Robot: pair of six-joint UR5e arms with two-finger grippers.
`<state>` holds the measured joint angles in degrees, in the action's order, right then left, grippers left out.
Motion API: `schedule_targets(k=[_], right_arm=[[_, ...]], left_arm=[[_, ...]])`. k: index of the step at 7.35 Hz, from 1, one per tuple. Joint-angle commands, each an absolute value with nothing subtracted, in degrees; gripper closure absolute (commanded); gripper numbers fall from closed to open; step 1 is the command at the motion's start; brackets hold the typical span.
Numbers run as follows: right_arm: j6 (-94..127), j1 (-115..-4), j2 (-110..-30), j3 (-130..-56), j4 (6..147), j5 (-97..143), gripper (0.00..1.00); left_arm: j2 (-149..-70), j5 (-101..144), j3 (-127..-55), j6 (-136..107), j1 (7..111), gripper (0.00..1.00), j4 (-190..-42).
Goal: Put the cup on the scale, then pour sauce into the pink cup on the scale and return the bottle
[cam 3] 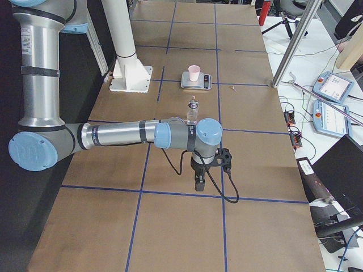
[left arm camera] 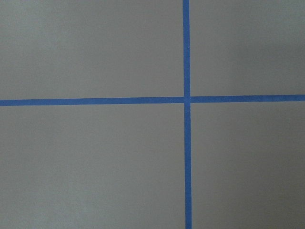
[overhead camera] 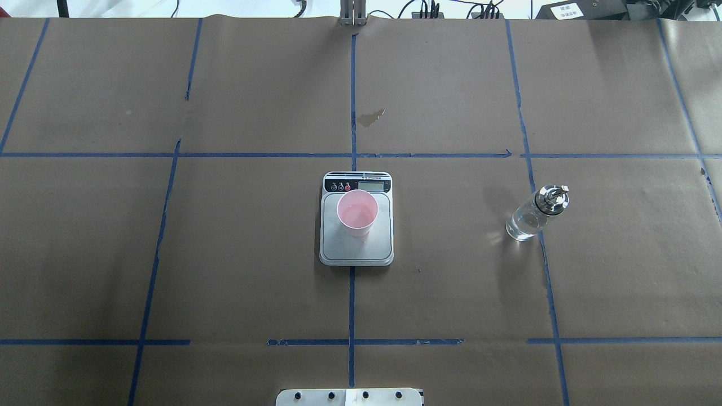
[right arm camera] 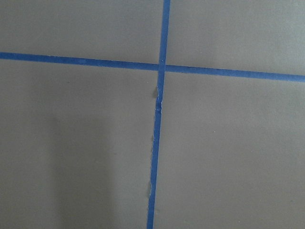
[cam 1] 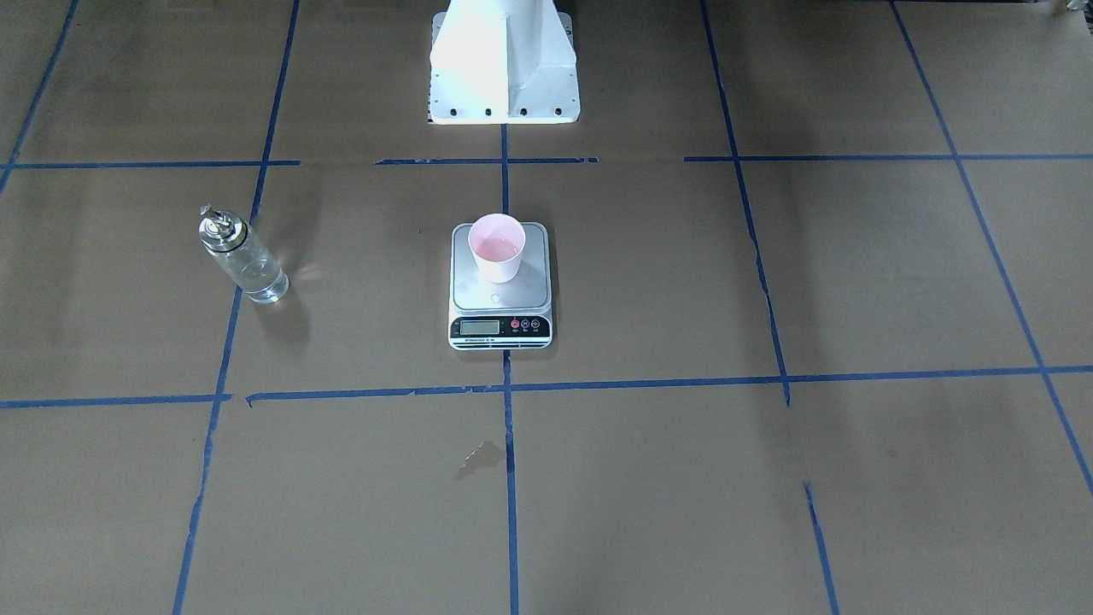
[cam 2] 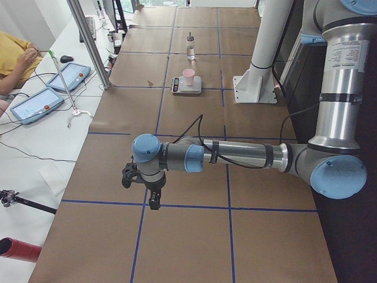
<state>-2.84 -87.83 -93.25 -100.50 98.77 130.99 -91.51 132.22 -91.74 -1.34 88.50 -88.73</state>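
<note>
The pink cup (cam 1: 497, 248) stands upright on the silver platform of the scale (cam 1: 500, 297) at the table's middle, with a little clear liquid in its bottom (overhead camera: 357, 212). The glass bottle (overhead camera: 533, 217) stands upright on the table on my right side, apart from the scale, with clear sauce (overhead camera: 522, 224) inside. Both arms are far from these things. My left gripper (cam 2: 154, 200) shows only in the exterior left view and my right gripper (cam 3: 199, 184) only in the exterior right view. Both point down over bare paper. I cannot tell whether they are open or shut.
Brown paper with blue tape lines (overhead camera: 352, 141) covers the table. The white robot base (cam 1: 504, 68) stands behind the scale. A light tan patch lies in front of the scale. A person (cam 2: 15, 59) and tablets (cam 2: 68, 76) are at the side bench.
</note>
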Motion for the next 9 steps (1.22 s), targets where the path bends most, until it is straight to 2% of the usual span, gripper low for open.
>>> schedule_targets(k=[1, 9], right_arm=[[-2.73, -87.80, -93.25, -100.46, 98.70, 131.04, 0.00], [-2.81, -87.80, -93.52, -100.46, 98.79, 131.92, 0.00]], left_arm=[[-91.58, 132.54, -91.58, -1.32, 88.42, 0.00, -88.77], [-91.50, 132.54, -91.76, -1.32, 88.42, 0.00, -88.95]])
